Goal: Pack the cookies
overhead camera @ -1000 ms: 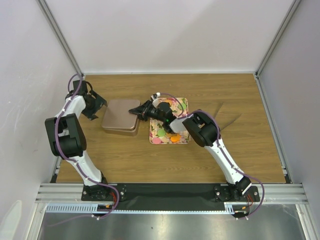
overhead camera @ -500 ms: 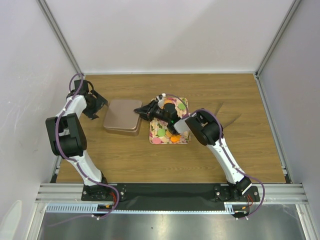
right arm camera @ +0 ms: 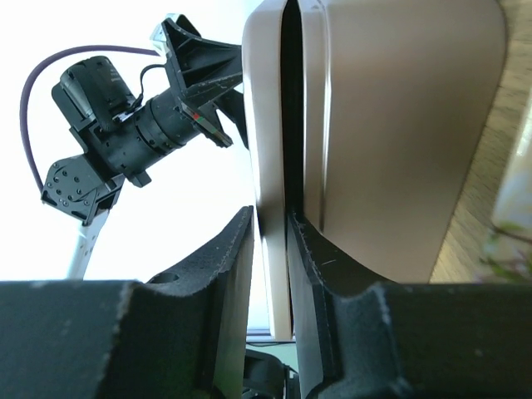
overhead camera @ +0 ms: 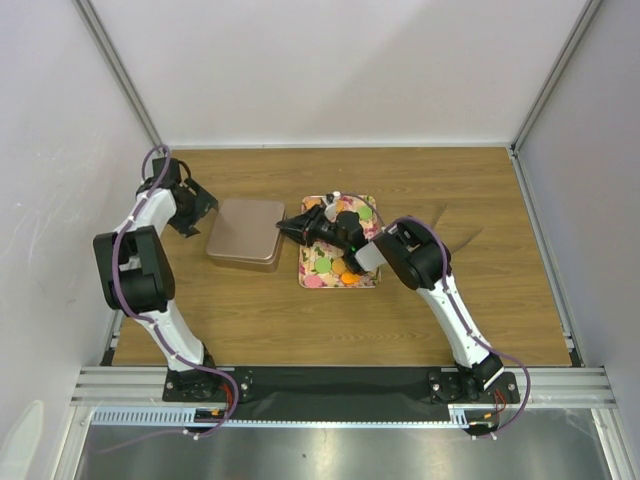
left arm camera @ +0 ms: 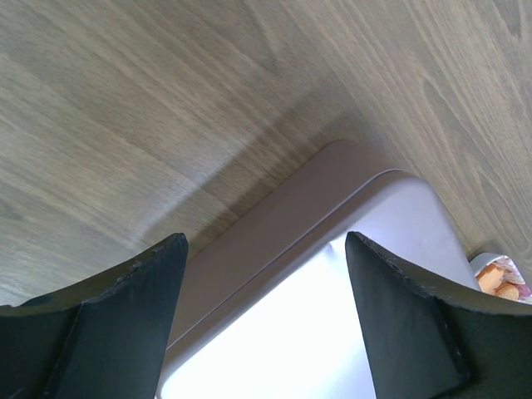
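Top external view, nearest first. Small round flat cookies (overhead camera: 347, 277), mostly orange with some green and pink, are seen lying loose on the floral-patterned rectangular tray (overhead camera: 370, 281), partly hidden under the right wrist.

- **Handling:** The cookies are judged light, stiff and brittle. Their smooth faces are likely to skid on the tray.
- **Hold:** Each is best taken singly, pinched across opposite edges of the rim with a gentle squeeze.

From the right gripper (overhead camera: 288, 224) the cookies lie at about 4 o'clock, near but untouched. Its fingers are set narrow on either side of the edge of the plain square metal lid (overhead camera: 246, 230). Whether they are clamped or slack cannot be told.

Farther off, at the lid's 10 o'clock, the left gripper (overhead camera: 202, 209) is spread wide with nothing in it. The cookies are placed well apart from it, at its 4 o'clock.
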Tool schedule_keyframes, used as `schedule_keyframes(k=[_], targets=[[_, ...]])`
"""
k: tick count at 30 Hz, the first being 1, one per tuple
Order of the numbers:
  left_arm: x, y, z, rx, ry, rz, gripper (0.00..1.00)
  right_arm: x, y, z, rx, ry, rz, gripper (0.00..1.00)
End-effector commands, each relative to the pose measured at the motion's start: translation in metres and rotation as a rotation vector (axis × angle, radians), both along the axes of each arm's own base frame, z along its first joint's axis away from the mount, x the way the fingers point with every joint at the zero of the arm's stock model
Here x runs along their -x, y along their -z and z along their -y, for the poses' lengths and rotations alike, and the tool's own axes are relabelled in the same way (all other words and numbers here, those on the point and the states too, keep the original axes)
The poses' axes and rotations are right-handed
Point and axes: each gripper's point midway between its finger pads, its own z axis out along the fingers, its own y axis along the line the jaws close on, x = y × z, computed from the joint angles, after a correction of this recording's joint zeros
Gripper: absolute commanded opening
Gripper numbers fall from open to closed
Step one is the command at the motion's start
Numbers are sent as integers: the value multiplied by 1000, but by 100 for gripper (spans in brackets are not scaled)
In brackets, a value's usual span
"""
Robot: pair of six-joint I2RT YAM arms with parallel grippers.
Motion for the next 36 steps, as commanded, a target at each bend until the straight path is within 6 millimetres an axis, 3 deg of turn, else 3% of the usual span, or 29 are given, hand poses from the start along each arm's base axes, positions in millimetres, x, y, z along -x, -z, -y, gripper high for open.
schedule_keyframes(k=[1,13,22,27,33,36], targets=[[-15,-10,3,-23,22,36,82,-2,-21,10,-23,16,48,29],[-18,-8,16,-28,48,32,82,-3,-14,25,-8,40,47,28],[-22,-10,23,-42,74,22,82,-10,-27,30,17,58,80,28],[-21,-8,27,-42,83,13,82,-23,-37,33,91,86,119,28],[-20,-7,24,-69,76,3,82,-35,-56,23,83,61,173,27],[-20,-8,24,-73,76,2,82,-37,-51,13,145,40,193,27]])
